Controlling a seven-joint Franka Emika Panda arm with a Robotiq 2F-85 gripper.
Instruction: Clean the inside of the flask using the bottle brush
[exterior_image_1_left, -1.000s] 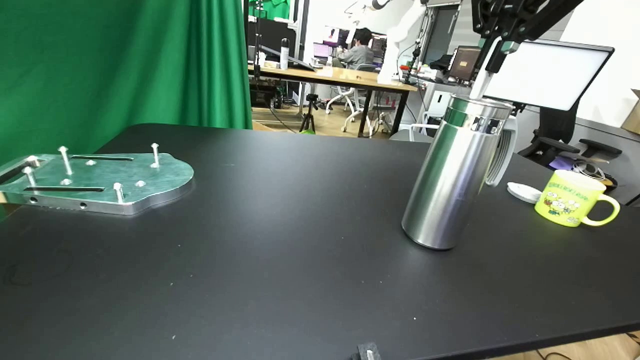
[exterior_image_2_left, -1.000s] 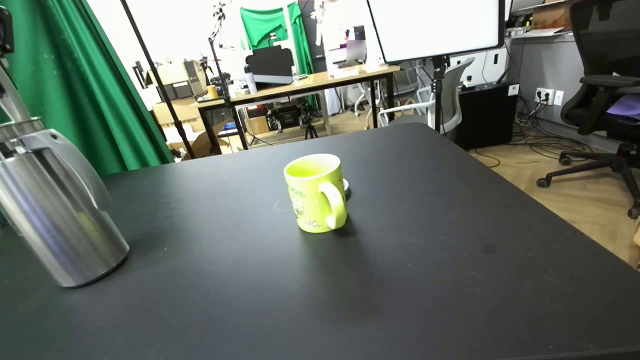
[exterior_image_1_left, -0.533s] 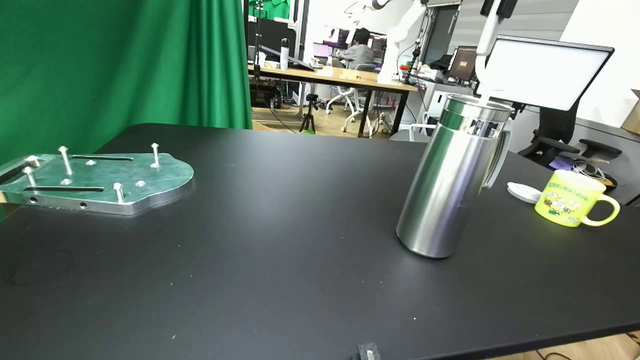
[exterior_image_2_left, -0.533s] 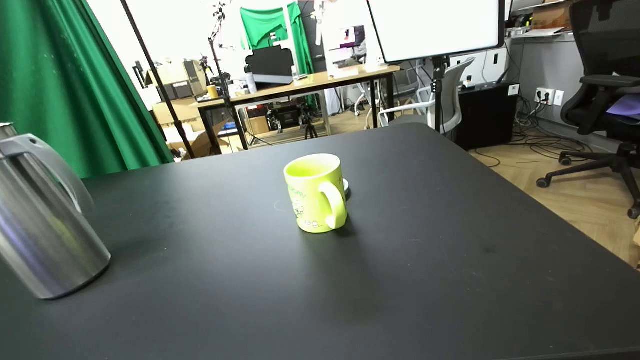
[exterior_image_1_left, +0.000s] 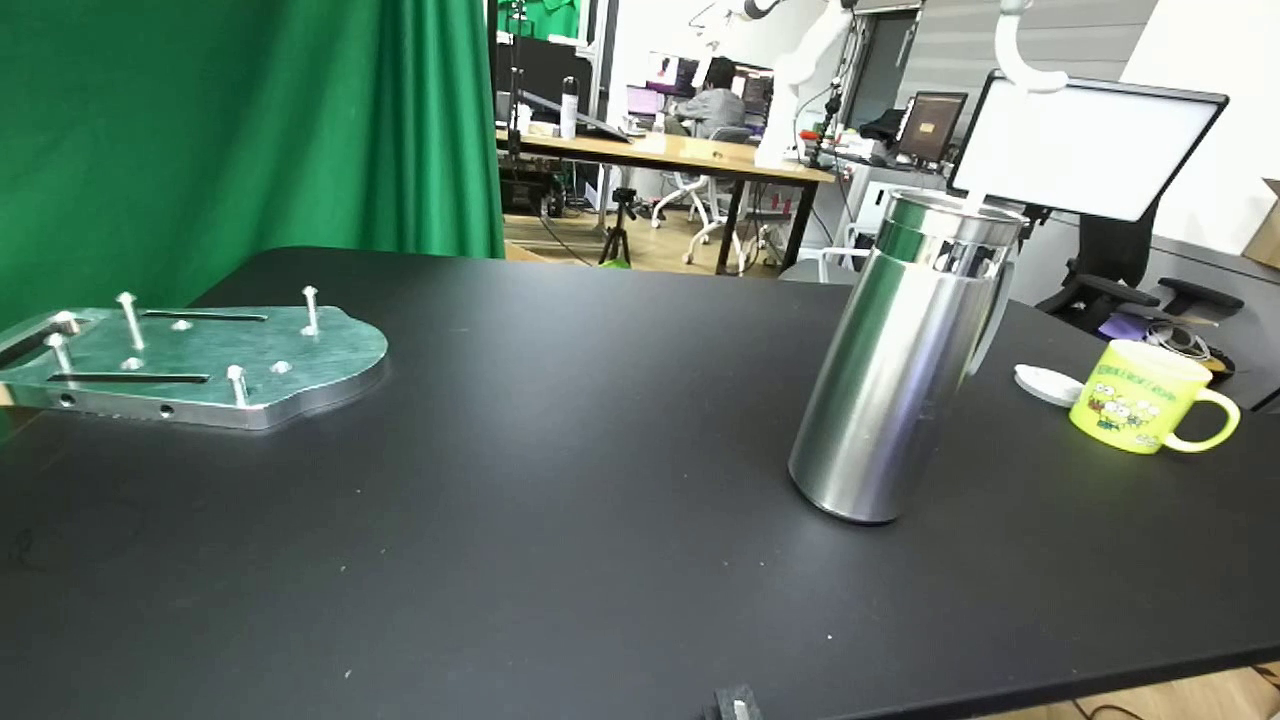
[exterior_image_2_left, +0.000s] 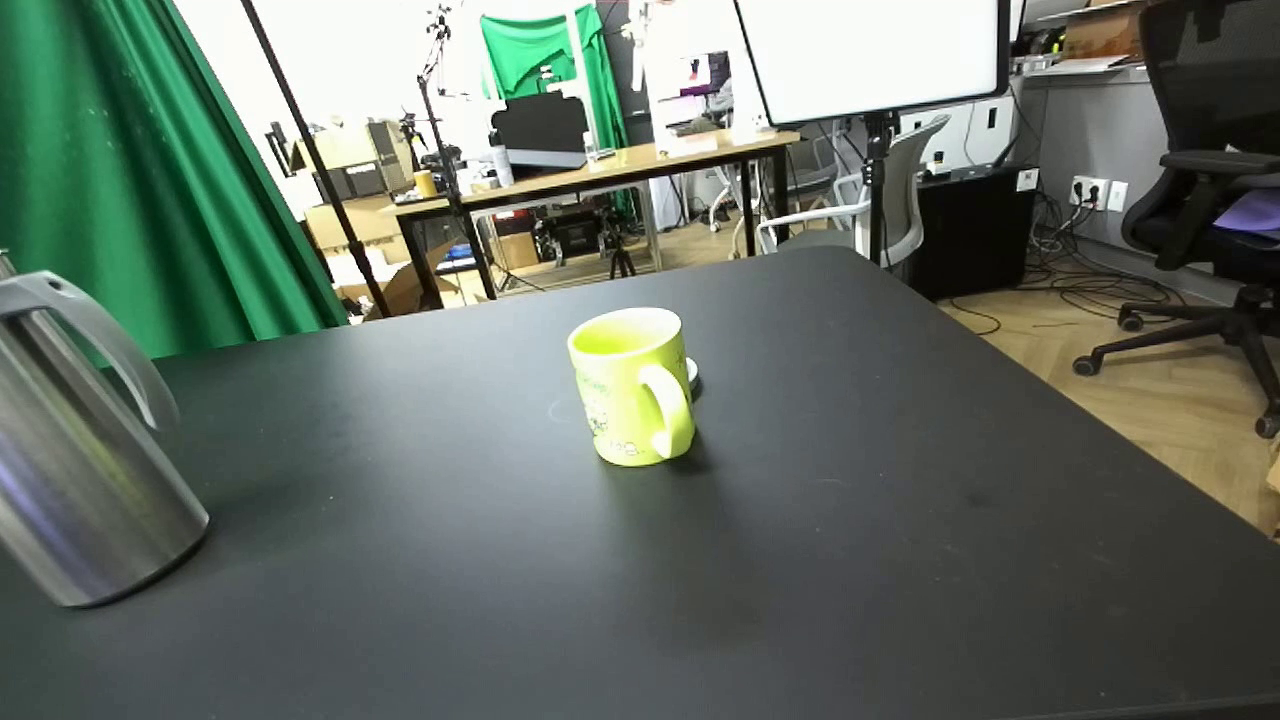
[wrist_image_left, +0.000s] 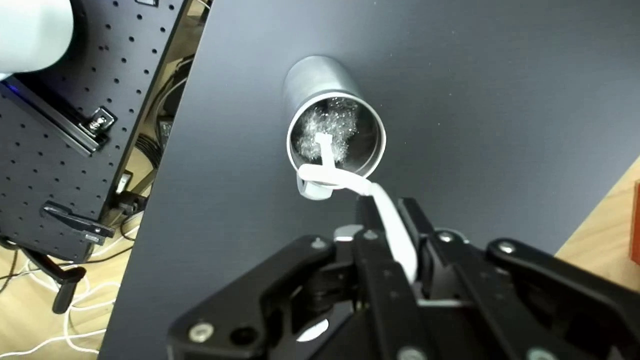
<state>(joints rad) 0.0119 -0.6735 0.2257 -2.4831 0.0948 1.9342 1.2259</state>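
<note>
Your table (exterior_image_1_left: 560, 570) is matte black, flecked with white; in both exterior views a green curtain (exterior_image_1_left: 250, 120) hangs at the left and a wooden desk (exterior_image_1_left: 720, 159) stands far behind. The flask (exterior_image_1_left: 890, 375), a brushed steel cylinder with a mirror-bright neck, stands left of the yellow-green mug (exterior_image_1_left: 1138, 395). In the wrist view your hand (wrist_image_left: 389, 207) grips the brush (wrist_image_left: 361, 183) by its smooth, curved white handle, the fuzzy bristles inside the flask

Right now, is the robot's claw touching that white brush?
Touching. The wrist view shows the gripper shut on the bottle brush, jaws on either side of its white handle.
</note>
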